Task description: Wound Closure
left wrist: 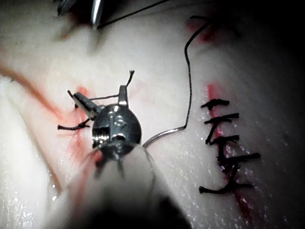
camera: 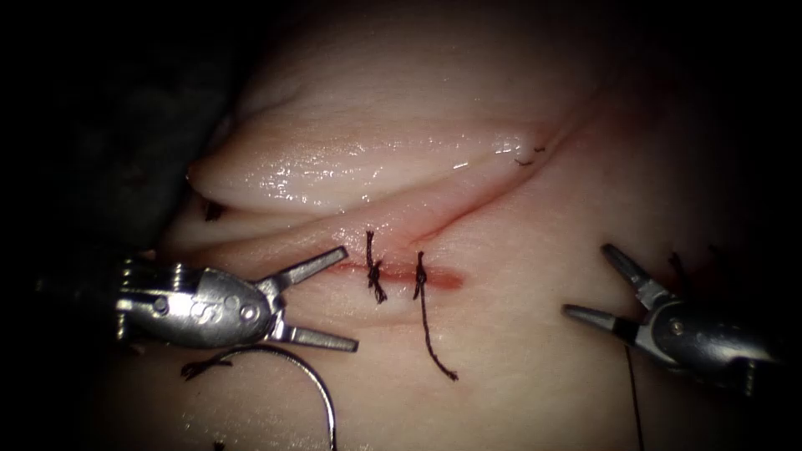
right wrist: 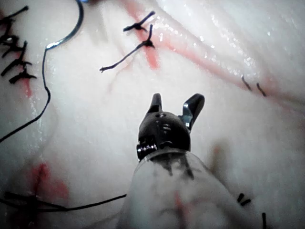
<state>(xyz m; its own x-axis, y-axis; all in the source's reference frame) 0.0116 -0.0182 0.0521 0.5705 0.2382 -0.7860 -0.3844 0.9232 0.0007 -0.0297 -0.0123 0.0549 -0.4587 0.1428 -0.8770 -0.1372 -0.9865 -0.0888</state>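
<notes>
In the endoscope view, the left arm's silver end effector point(camera: 342, 296) comes in from the lower left of the frame with its two jaws spread wide and nothing between them, just left of the short red cut point(camera: 434, 278) in the pale, glistening pork tissue point(camera: 518, 250). Two dark knotted stitches point(camera: 373, 271) already cross this cut, and a loose dark thread tail point(camera: 430, 334) hangs down from the right one. The thin curved steel needle point(camera: 313, 376) lies free on the tissue at the lower left, below the left end effector; it is not in the tissue and no tool holds it. The right arm's silver end effector point(camera: 597, 284) stands at the right of the frame, also with jaws apart and empty, well apart from the cut. In the left wrist view, the left end effector point(left wrist: 102, 98) hovers open over the two stitches, and the needle point(left wrist: 164, 135) rests beside it with its dark suture thread point(left wrist: 189, 71) running away over the tissue. In the right wrist view, the right end effector point(right wrist: 174, 102) is open and holds nothing, while the needle point(right wrist: 71, 28) lies far from it. I judge that the work stands between two stitches: the next move calls for one tool to take the free needle up by its body, without pulling on the thread.
</notes>
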